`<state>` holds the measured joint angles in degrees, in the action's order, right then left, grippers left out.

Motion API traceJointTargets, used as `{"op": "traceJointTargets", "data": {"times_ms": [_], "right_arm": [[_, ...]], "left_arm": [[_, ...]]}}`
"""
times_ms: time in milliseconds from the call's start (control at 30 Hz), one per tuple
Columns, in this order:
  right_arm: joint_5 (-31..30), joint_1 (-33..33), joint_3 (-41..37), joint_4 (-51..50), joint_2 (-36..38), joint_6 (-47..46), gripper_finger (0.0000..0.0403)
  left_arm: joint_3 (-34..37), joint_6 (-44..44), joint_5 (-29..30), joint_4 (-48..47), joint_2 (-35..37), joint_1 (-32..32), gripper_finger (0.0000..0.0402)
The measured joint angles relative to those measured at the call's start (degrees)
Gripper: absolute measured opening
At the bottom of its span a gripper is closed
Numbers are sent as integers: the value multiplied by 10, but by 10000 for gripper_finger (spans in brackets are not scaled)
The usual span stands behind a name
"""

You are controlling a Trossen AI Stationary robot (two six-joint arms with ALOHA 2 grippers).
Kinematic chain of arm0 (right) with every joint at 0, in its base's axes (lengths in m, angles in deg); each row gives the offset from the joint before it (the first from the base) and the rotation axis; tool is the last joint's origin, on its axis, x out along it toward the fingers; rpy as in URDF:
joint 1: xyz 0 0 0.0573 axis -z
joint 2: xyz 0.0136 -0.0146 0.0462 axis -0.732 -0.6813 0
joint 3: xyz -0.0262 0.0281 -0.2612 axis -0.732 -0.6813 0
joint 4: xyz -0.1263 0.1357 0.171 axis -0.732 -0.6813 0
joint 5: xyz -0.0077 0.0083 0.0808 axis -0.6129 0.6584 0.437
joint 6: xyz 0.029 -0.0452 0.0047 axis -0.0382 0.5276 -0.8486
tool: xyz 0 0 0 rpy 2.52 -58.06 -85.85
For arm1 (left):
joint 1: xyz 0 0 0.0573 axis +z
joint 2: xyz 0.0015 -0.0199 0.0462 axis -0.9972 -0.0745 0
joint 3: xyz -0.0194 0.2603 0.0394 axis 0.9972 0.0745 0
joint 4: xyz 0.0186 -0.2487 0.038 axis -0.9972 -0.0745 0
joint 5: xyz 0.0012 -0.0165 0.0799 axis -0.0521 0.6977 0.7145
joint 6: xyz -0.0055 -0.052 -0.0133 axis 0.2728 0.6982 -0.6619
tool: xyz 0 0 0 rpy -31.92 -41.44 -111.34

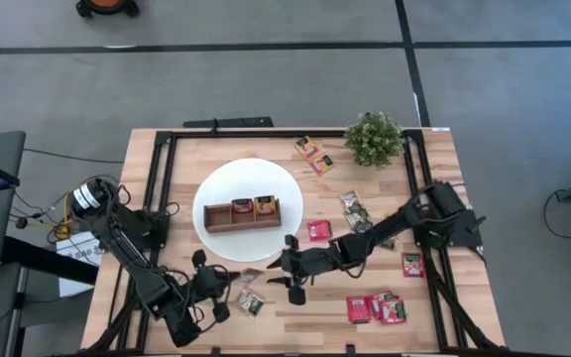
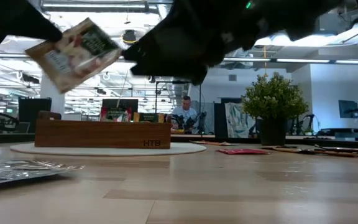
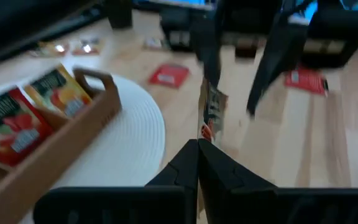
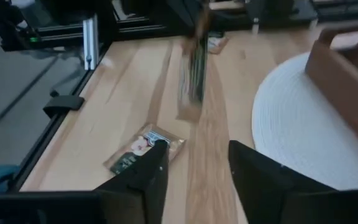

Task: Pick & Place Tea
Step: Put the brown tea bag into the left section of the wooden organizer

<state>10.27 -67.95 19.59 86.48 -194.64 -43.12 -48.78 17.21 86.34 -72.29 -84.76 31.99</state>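
Note:
A white-and-green tea sachet (image 2: 76, 53) hangs in the air, with my left gripper (image 3: 197, 158) shut on it near the table's front edge, left of centre (image 1: 228, 282). My right gripper (image 1: 287, 268) faces it from the right, open, with nothing between its fingers (image 4: 194, 171). Another white-and-green sachet (image 4: 145, 146) lies flat on the table below. The brown wooden tray (image 1: 241, 213) stands on the white disc (image 1: 251, 174); a red sachet (image 3: 8, 124) and an orange-yellow one (image 3: 58, 90) stand in its compartments. My left gripper pinches the sachet by one edge (image 3: 205, 134) between its two fingers. The fingers come nearly level from the table's left. The sachet sticks out past the fingertips, standing on edge in the wrist view and tilted in the low view (image 2: 55, 62), lifted clear of the table.
A small potted plant (image 1: 373, 139) stands at the far right. Loose sachets lie on the right half: red ones (image 1: 375, 307) (image 1: 411, 263) (image 1: 318, 230), orange-yellow ones (image 1: 313, 154), white-and-green ones (image 1: 357, 213). A person (image 2: 184, 115) sits in the room behind.

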Motion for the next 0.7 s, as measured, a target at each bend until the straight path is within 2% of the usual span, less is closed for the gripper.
{"op": "traceJointTargets", "data": {"times_ms": [100, 200, 367, 500, 700], "right_arm": [[49, 16, 0, 28, -26, -17, 196], [68, 24, 1, 127, -59, -21, 225], [66, 21, 0, 305, -111, -25, 226], [41, 18, 3, 338, -110, -35, 179], [27, 19, 3, 327, -104, -32, 33]], "left_arm": [[0, -2, 22, 2, 0, 0, 0], [0, -3, 47, 2, 0, 0, 0], [0, -3, 73, 4, -2, 0, 0], [0, -5, 87, 8, -9, 0, 0], [0, -22, 97, 22, -23, 0, 0]]}}
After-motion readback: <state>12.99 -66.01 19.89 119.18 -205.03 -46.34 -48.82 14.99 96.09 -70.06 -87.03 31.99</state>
